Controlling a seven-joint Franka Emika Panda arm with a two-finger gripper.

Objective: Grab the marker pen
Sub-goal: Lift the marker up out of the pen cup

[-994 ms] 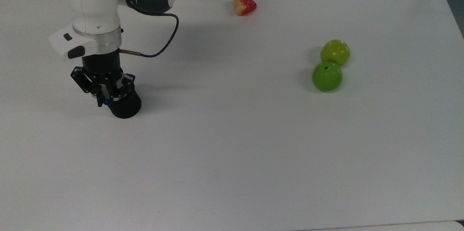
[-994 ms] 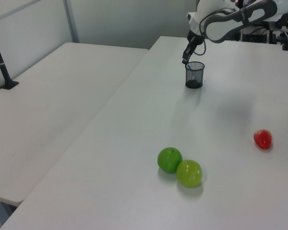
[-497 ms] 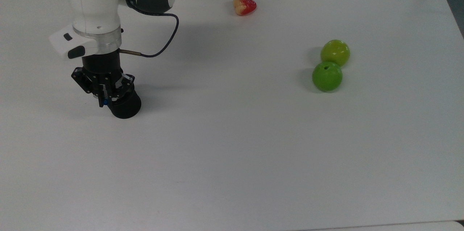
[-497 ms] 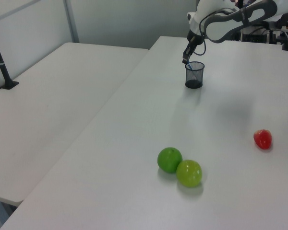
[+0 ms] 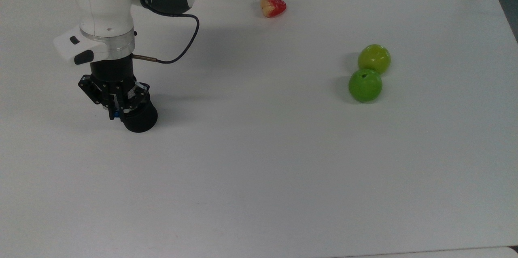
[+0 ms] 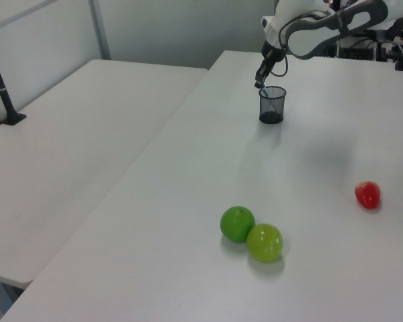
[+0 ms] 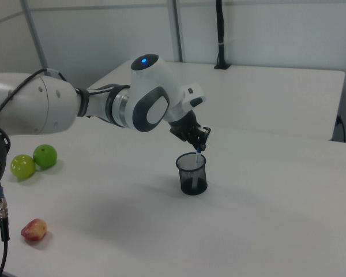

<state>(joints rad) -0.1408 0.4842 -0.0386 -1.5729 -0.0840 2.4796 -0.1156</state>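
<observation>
Pinched on the blue top of the marker pen, my fingers point down over one black mesh cup near the top view's left edge. On the white table I count one pen, one cup, two green apples touching each other toward the top view's right, and one red-and-yellow fruit near the far edge. A dark cable loops off my wrist.

From the left view, my gripper sits just above the rim of the cup, and the pen's blue end shows between my fingers and the rim; the apples lie in the foreground, well apart from the cup.

From the right view, the pen stands slanted inside the cup, its blue upper end caught in my gripper. I can read no writing anywhere.
</observation>
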